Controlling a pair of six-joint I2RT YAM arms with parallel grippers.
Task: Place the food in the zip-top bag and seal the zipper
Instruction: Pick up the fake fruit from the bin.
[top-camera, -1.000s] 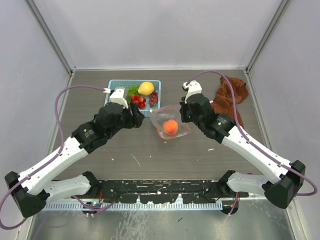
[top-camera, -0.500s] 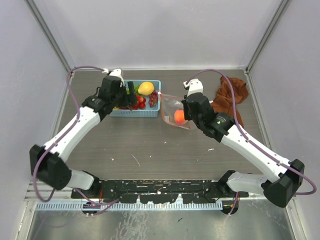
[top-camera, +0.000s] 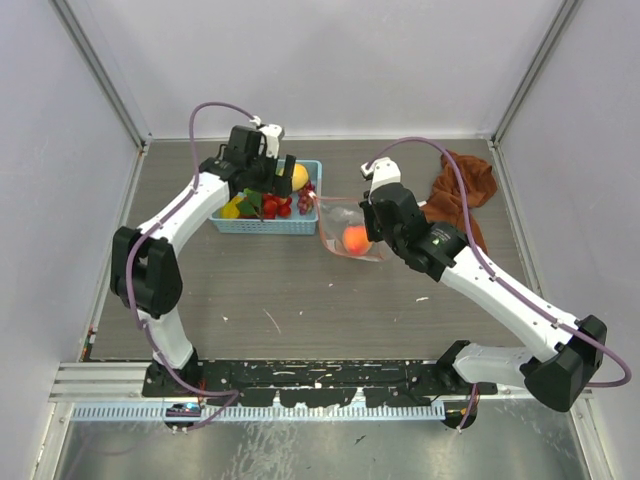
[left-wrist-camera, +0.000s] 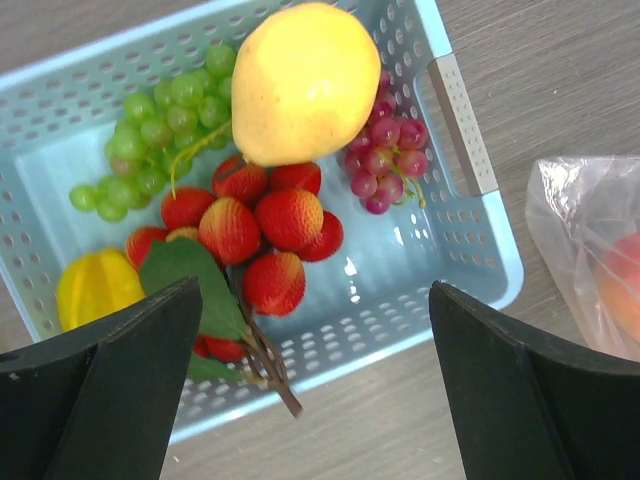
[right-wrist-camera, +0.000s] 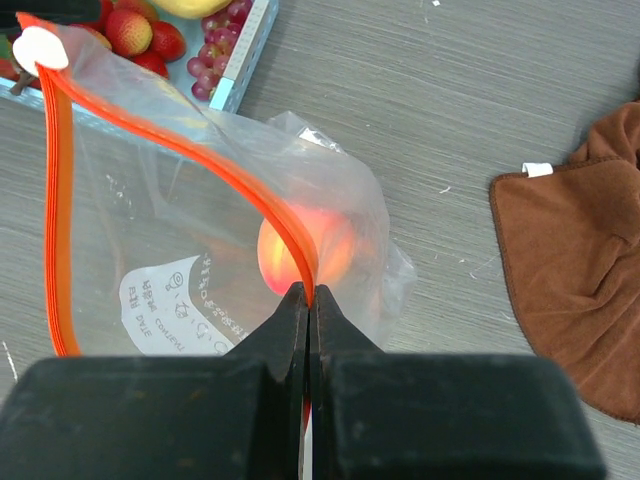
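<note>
Near the bench's far edge, left of centre, the left gripper (left-wrist-camera: 315, 300) hangs with jaws spread wide above the light-blue basket (left-wrist-camera: 470, 130), which holds green grapes (left-wrist-camera: 150, 135), strawberries (left-wrist-camera: 265, 225), a yellow pear (left-wrist-camera: 305, 82) and purple grapes (left-wrist-camera: 385, 160). Just right of the basket, the right gripper (right-wrist-camera: 308, 300) pinches the red-orange zipper (right-wrist-camera: 57, 200) of the open zip-top bag (right-wrist-camera: 170, 230), with an orange-red peach (right-wrist-camera: 300, 250) inside. A brown cloth (right-wrist-camera: 570, 260) lies towards the far right corner.

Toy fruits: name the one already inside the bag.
The orange-red peach; it sits in the clear zip-top bag, while the rest lie in the light-blue basket.
</note>
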